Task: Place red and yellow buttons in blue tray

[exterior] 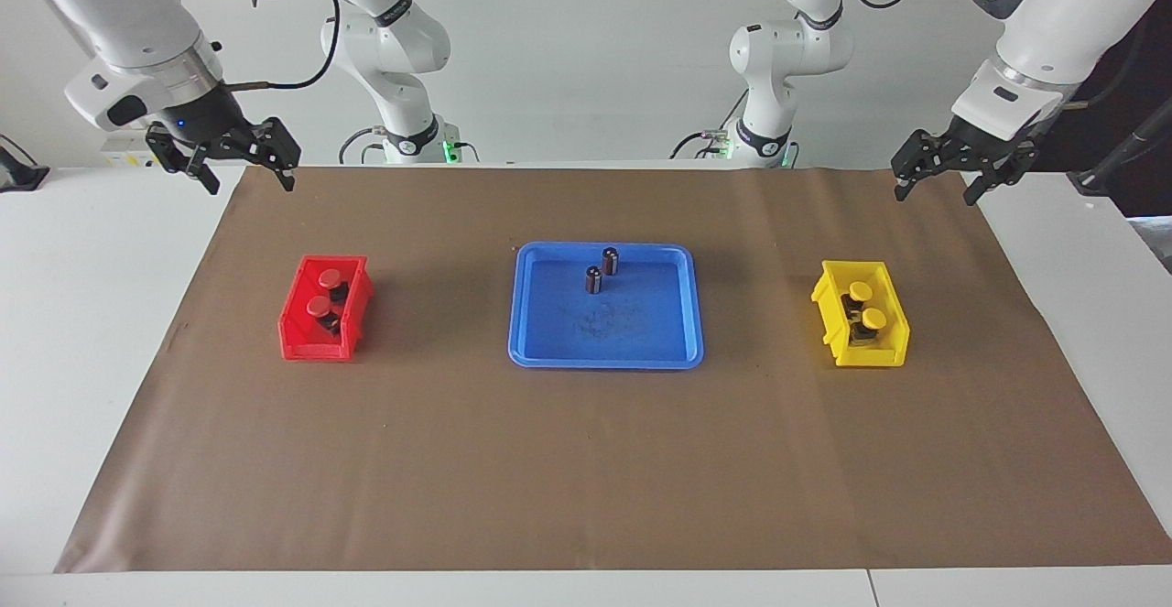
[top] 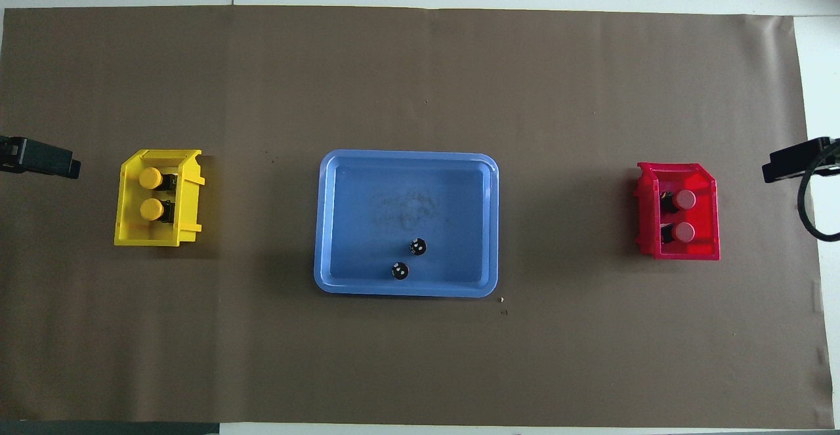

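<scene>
Round-capped buttons (exterior: 327, 291) lie in plastic bins flanking the smooth, rounded blue tray (exterior: 549, 351); left gripper (exterior: 934, 184) and right gripper (exterior: 245, 177) hang released, empty.

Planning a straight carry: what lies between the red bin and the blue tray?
Only bare brown paper between red bin and blue tray, clearest in the overhead view.
</scene>
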